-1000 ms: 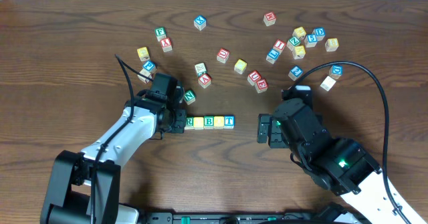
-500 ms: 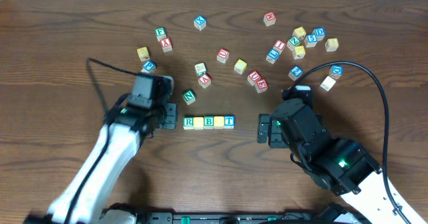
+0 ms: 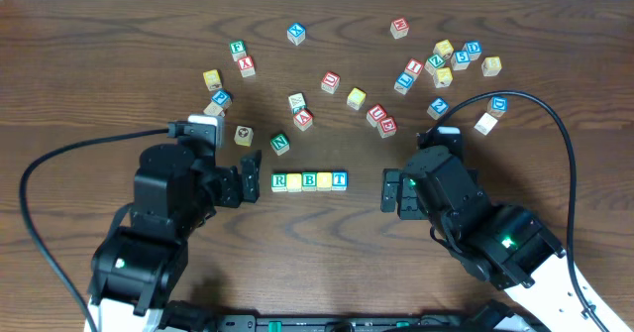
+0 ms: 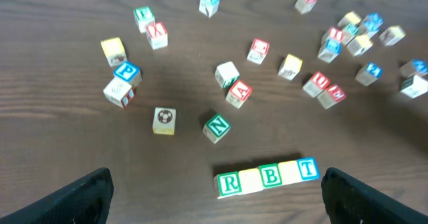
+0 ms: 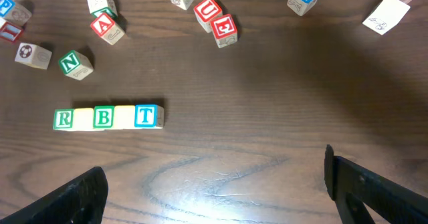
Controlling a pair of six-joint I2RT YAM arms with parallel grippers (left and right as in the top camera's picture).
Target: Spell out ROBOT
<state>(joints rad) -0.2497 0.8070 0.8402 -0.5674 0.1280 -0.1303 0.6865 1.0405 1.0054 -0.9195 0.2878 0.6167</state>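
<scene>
Five cubes lie touching in a row on the wooden table: green R point(image 3: 279, 181), a yellow-faced one point(image 3: 294, 181), green B point(image 3: 310, 180), a second yellow-faced one point(image 3: 325, 180) and blue T point(image 3: 340, 179). My left gripper point(image 3: 248, 178) stands open just left of the R, not touching it. In the left wrist view the R point(image 4: 229, 183), B point(image 4: 271, 176) and T point(image 4: 307, 168) lie ahead of the open left gripper point(image 4: 217, 207). My right gripper point(image 3: 387, 190) is open and empty, right of the T; its wrist view shows the right gripper point(image 5: 221, 197) over bare wood, with the row point(image 5: 103, 116) at the left.
Loose cubes lie behind the row: a green N point(image 3: 280, 144), a ball-picture cube point(image 3: 244, 134), a red A point(image 3: 303, 120), red U and E point(image 3: 381, 120), and a cluster point(image 3: 446, 59) at the back right. A black cable point(image 3: 555, 114) arcs over the right side.
My left gripper was shut at the R end of the row. It has opened and the arm has drawn back to the left, uncovering the ball-picture cube. The right arm has not moved.
</scene>
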